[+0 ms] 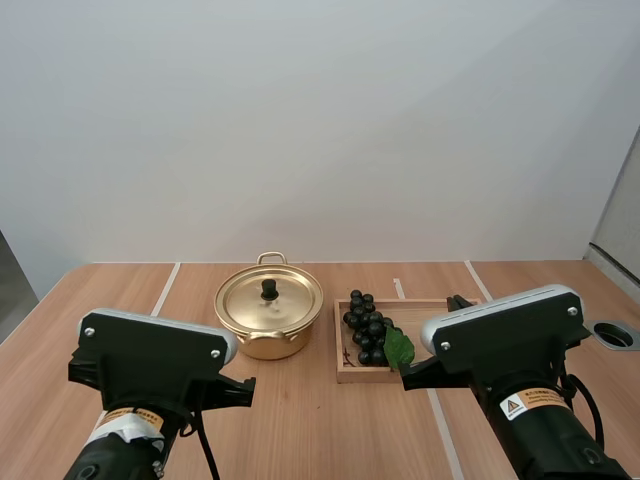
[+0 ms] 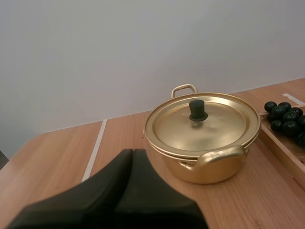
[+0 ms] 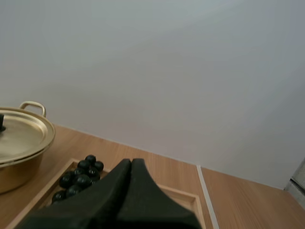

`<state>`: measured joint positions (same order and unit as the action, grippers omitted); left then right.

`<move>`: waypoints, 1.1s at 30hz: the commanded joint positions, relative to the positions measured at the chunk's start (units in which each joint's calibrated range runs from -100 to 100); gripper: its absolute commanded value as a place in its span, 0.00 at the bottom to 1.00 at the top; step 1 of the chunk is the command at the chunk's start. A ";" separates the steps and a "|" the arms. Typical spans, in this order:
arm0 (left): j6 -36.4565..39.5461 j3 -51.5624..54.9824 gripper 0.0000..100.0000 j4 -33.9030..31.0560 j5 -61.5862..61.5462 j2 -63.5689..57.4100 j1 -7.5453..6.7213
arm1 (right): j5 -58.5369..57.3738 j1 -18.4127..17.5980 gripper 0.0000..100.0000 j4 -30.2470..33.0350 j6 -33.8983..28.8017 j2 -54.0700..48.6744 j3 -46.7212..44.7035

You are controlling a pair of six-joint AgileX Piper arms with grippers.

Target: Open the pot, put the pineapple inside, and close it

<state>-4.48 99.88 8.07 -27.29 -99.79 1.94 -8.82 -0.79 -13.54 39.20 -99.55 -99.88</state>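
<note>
My left gripper is closed on nothing, fingers pressed together, just short of the shiny gold pot. Its lid is on, black knob upright. My right gripper is likewise closed and empty. It is at the wooden tray, which holds dark grapes with a green leaf, just right of the pot.

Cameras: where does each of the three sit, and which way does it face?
High view: behind and above the bases, looking forward and down at the table; the left arm and right arm show.
Left wrist view: on the left arm, facing the lidded pot; its shut left gripper shows.
Right wrist view: on the right arm, facing the tray of grapes; its shut right gripper shows.
Shared: both wrist views catch the pot and grapes.
</note>
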 commanded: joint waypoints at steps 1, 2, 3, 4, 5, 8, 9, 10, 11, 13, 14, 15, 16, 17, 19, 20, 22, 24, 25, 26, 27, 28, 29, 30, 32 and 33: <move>0.57 0.12 0.00 -1.96 -1.12 -0.21 -0.25 | -4.87 0.54 0.00 2.87 0.10 -0.45 -0.12; 0.57 0.12 0.00 -2.05 -1.99 -0.21 -0.25 | -7.98 0.74 0.00 2.87 0.10 -0.45 -0.12; 0.57 0.12 0.00 -2.05 -3.03 -0.21 -0.25 | -10.78 1.00 0.00 2.87 0.10 -0.45 -0.12; 0.57 0.12 0.00 -2.05 -4.16 -0.21 -0.25 | -14.33 1.20 0.00 2.87 0.10 -0.45 -0.12; 0.57 0.12 0.00 -2.05 -4.73 -0.21 -0.25 | -17.41 1.35 0.00 2.87 -0.03 -0.45 -0.12; 0.57 0.12 0.00 -2.05 -4.73 -0.21 -0.25 | -21.24 1.68 0.00 3.12 -1.02 -0.45 -0.12; 0.57 0.12 0.00 -2.05 -4.73 -0.21 -0.25 | -21.24 1.75 0.00 3.12 -2.22 -0.45 -0.12; 0.57 0.12 0.00 -2.05 -4.73 -0.21 -0.25 | -21.78 1.75 0.00 3.12 -3.33 -0.45 -0.12; 0.62 0.12 0.00 -1.93 -4.76 -0.21 -0.25 | -22.74 1.75 0.00 3.12 -4.54 -0.45 -0.12; 2.19 0.12 0.00 -1.91 -4.76 -0.21 -0.25 | -22.88 1.82 0.00 3.12 -7.09 -0.45 -0.12; 2.76 0.12 0.00 -1.91 -4.76 -0.21 -0.25 | -22.88 1.91 0.00 3.12 -8.05 -0.45 -0.12; 2.76 0.12 0.00 -1.91 -4.76 -0.21 -0.25 | -22.88 1.99 0.00 3.12 -8.84 -0.45 -0.12; 2.86 0.12 0.00 -1.91 -4.76 -0.21 -0.25 | -22.88 2.01 0.00 3.12 -9.35 -0.45 -0.12; 2.86 0.12 0.00 -1.91 -4.76 -0.21 -0.25 | -22.88 2.01 0.00 3.12 -9.53 -0.45 -0.12; 2.86 0.12 0.00 -1.91 -4.76 -0.21 -0.25 | -22.88 2.01 0.00 3.12 -10.28 -0.45 -0.12; 3.01 0.12 0.00 -1.91 -4.76 -0.21 -0.25 | -22.88 2.01 0.00 3.12 -10.51 -0.45 -0.12; 4.31 0.12 0.00 -1.91 -4.60 -0.21 -0.25 | -22.88 2.01 0.00 3.12 -10.51 -0.45 -0.12; 5.11 0.12 0.00 -1.91 -4.20 -0.21 -0.17 | -22.88 2.01 0.00 3.12 -10.51 -0.45 -0.12; 5.11 0.12 0.00 -1.91 -4.01 -0.21 -0.17 | -22.88 2.01 0.00 3.12 -10.51 -0.45 -0.12; 5.11 0.12 0.00 -1.91 -4.01 -0.21 -0.17 | -22.88 2.01 0.00 3.12 -10.51 -0.45 -0.12; 5.11 0.12 0.00 -1.91 -4.01 -0.21 -0.04 | -22.88 2.01 0.00 3.12 -10.51 -0.45 -0.12; 5.11 0.12 0.00 -1.91 -4.01 -0.21 -0.01 | -22.88 2.01 0.00 3.12 -10.51 -0.45 -0.12; 5.11 0.12 0.00 -1.56 -4.01 -0.21 -0.02 | -22.88 2.01 0.00 3.12 -10.51 -0.45 -0.12; 5.11 0.12 0.00 -1.30 -4.01 -0.21 -0.02 | -22.88 2.01 0.00 3.12 -10.51 -0.45 -0.12; 5.11 0.12 0.00 -1.09 -3.85 -0.21 -0.02 | -22.88 2.08 0.00 3.12 -10.49 -0.45 -0.12; 5.11 0.12 0.00 -1.09 -3.84 -0.21 -0.02 | -22.88 2.08 0.00 3.12 -10.49 -0.45 -0.12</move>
<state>0.07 99.88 6.39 -31.86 -99.79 1.94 -31.57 1.06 -10.70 28.85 -99.66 -100.00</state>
